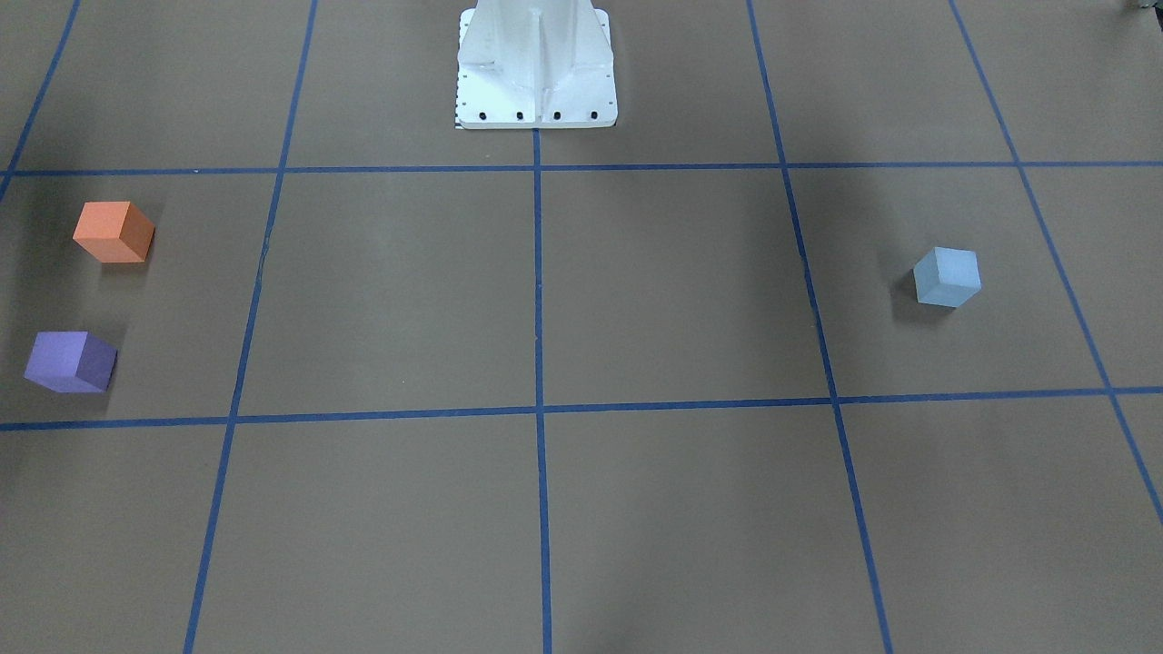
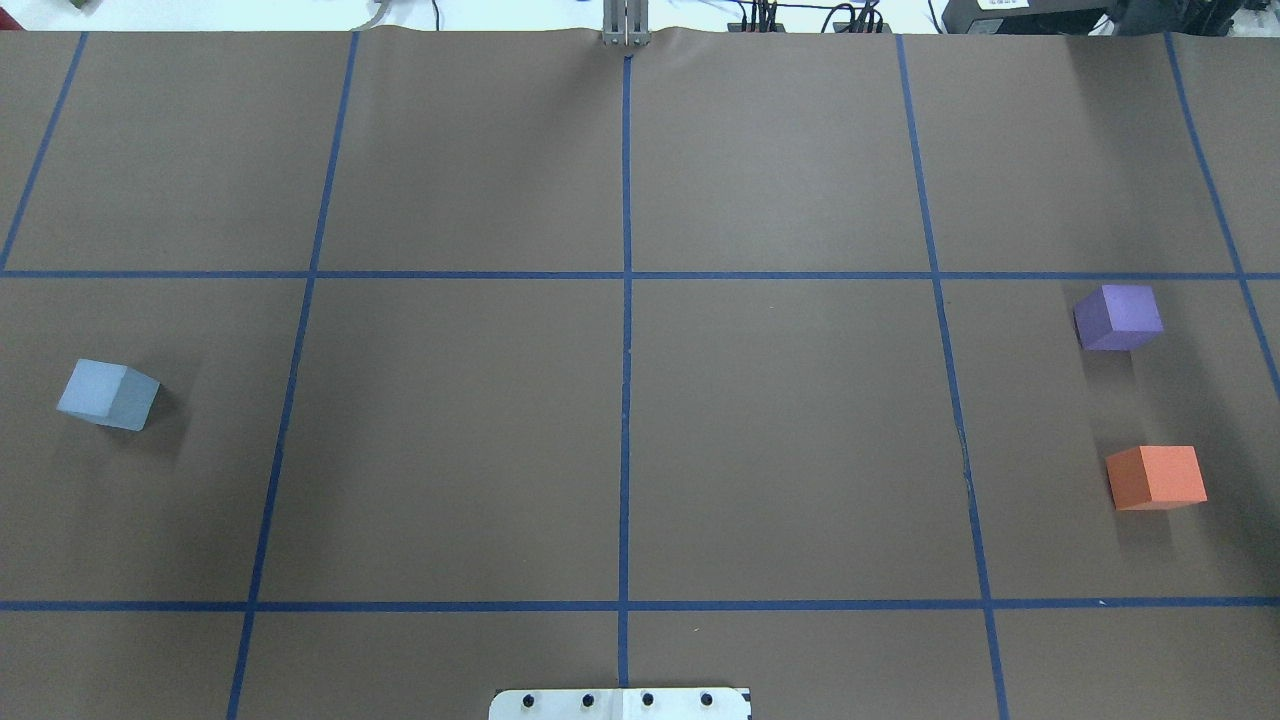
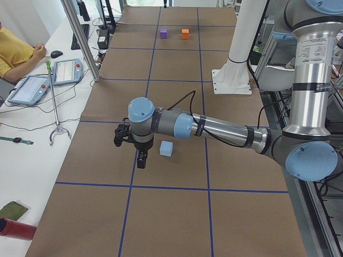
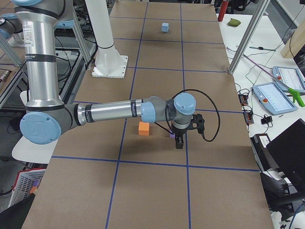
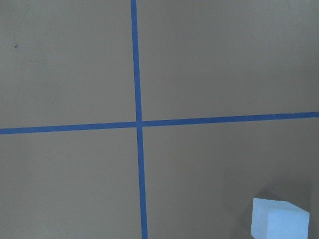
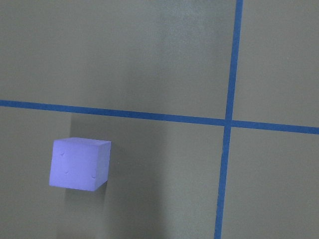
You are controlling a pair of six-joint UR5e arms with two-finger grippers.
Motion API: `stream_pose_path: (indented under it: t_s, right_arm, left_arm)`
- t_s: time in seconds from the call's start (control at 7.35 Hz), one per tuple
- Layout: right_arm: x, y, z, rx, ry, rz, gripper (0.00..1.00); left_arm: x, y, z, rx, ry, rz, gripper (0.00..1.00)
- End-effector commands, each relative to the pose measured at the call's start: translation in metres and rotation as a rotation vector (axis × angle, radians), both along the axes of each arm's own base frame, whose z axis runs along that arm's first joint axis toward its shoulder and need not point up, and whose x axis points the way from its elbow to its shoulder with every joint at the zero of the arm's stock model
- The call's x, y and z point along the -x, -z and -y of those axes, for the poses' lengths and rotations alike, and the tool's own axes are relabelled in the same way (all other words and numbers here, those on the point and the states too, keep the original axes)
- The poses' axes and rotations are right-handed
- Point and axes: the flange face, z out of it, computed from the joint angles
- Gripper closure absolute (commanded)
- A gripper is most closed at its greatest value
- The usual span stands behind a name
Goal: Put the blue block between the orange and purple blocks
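Observation:
The light blue block (image 1: 947,277) sits alone on the robot's left side of the table (image 2: 108,394). The orange block (image 2: 1156,477) and purple block (image 2: 1118,317) stand apart on the right side, with a gap between them. In the exterior left view my left gripper (image 3: 141,162) hangs just beside the blue block (image 3: 166,148); the left wrist view shows the block (image 5: 279,219) at its lower right corner. In the exterior right view my right gripper (image 4: 179,143) hangs by the purple block (image 4: 172,135), next to the orange block (image 4: 144,128). I cannot tell whether either gripper is open or shut.
The white robot base (image 1: 536,68) stands at the table's middle edge. Blue tape lines (image 2: 626,400) grid the brown table. An operator (image 3: 13,51), tablets (image 3: 67,71) and a metal pole (image 3: 80,40) are beside the table. A red bottle (image 3: 16,229) lies at its near end.

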Motion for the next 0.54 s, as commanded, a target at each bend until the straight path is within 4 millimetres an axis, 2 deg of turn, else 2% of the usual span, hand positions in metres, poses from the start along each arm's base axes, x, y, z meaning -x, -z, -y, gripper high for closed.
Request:
stream_pose_path:
  t_s: [0.0, 0.27, 0.41]
  right_arm:
    - [-0.001, -0.008, -0.007, 0.012, 0.0, -0.002, 0.0]
    - [-0.001, 0.003, -0.012, -0.009, -0.001, 0.002, 0.0]
    - [-0.001, 0.004, -0.014, -0.012, 0.0, 0.003, 0.0]
  left_arm:
    - [-0.001, 0.0, -0.002, 0.0, -0.002, -0.001, 0.0]
    - [-0.008, 0.005, 0.0, -0.028, -0.005, -0.007, 0.0]
    - [-0.037, 0.01, 0.004, -0.028, -0.034, -0.013, 0.0]
